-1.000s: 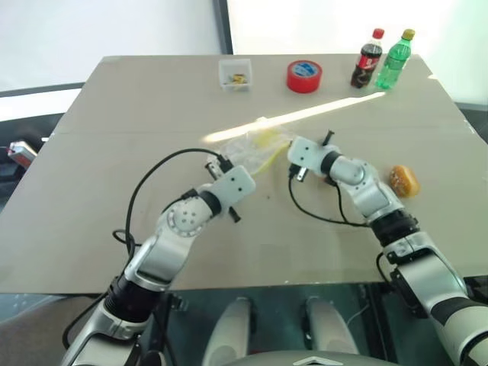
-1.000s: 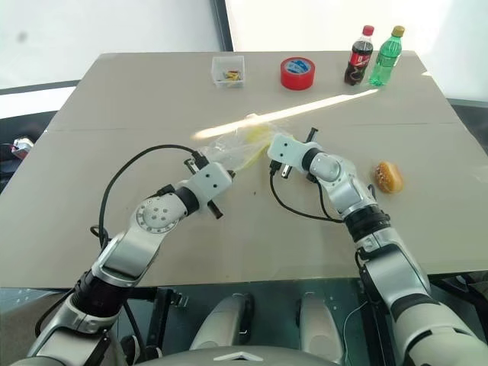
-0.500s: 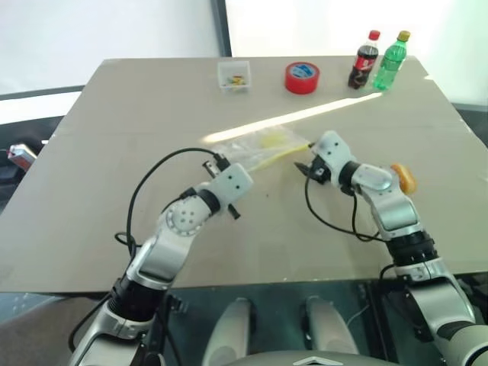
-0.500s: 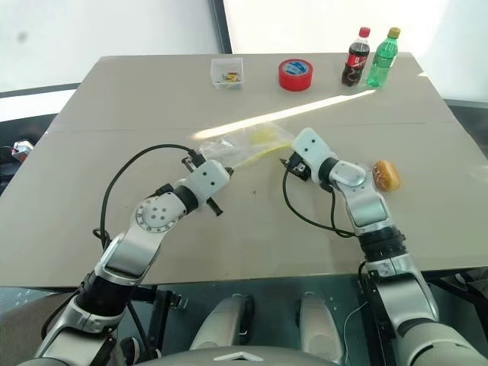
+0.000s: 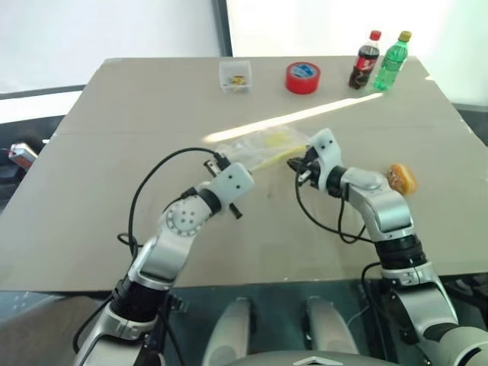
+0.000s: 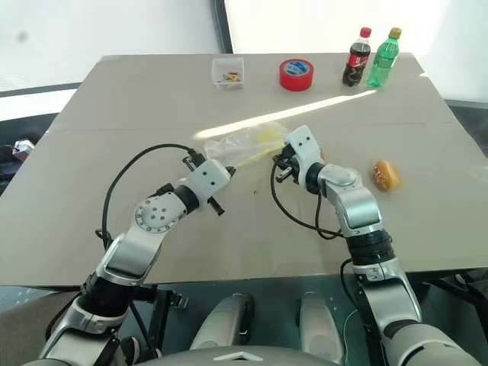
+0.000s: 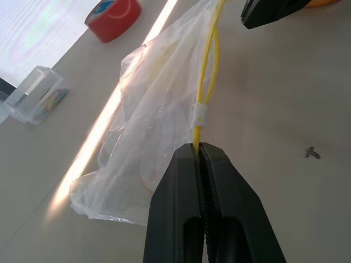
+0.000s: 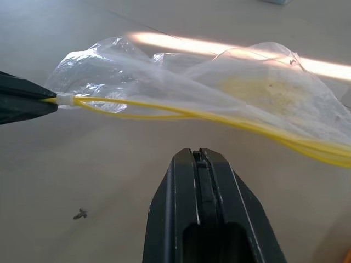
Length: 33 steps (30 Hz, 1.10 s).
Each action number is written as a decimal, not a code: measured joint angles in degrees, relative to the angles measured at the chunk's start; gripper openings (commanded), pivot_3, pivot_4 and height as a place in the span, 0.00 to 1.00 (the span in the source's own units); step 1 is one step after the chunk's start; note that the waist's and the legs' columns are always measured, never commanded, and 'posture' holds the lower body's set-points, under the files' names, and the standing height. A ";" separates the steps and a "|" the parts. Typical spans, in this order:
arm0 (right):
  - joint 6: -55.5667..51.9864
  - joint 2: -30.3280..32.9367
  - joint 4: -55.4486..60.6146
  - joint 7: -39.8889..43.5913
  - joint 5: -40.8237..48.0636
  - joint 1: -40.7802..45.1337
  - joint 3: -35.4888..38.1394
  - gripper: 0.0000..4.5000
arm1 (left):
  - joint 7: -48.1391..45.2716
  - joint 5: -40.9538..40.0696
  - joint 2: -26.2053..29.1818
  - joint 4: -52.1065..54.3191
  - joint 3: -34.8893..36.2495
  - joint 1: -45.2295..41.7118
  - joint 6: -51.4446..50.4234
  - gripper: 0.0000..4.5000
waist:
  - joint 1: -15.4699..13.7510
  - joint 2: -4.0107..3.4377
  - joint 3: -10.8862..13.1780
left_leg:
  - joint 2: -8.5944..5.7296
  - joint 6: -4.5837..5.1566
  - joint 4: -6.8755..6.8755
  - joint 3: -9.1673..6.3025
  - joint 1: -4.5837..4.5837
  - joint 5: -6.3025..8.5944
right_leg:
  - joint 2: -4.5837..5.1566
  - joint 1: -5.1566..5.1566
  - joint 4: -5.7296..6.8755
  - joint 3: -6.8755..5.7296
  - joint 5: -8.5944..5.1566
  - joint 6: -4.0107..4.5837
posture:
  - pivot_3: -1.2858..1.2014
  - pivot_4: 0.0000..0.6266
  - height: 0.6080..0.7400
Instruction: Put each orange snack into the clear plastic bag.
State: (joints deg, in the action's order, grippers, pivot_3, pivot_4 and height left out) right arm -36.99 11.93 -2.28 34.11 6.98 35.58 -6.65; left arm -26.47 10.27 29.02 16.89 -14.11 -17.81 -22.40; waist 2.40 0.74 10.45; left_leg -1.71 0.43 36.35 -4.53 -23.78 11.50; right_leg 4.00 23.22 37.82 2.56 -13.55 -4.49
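Head views first: left end effector is clamped on the yellow seal strip of the clear plastic bag, mid-tabletop. One orange snack sits near the right edge. Left wrist view: fingers pinch the strip. Right wrist view: right end effector is closed together on nothing, just beside the bag.

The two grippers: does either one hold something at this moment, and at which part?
The left gripper is shut on the clear plastic bag, pinching one end of its yellow seal strip. The right gripper is shut and holds nothing.
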 measured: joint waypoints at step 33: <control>1.48 0.99 0.12 4.46 1.99 -0.04 -5.94 0.01 | -1.95 2.42 -1.94 0.12 0.25 1.85 1.03 0.00 | -0.05 0.00 0.00 | 0.00 0.00 0.00 -0.03 -0.02 0.00 | 0.00 0.02 0.00 -0.02 0.00 0.00 | 0.52 0.24 1.00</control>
State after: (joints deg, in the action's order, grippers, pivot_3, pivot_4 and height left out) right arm -35.51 12.92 -2.16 38.57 8.97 35.54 -12.59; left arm -28.42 12.69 27.08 17.01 -13.86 -15.96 -21.36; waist 2.35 0.74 10.44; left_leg -1.71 0.44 36.35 -4.56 -23.80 11.50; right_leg 4.00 23.24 37.82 2.54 -13.55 -4.50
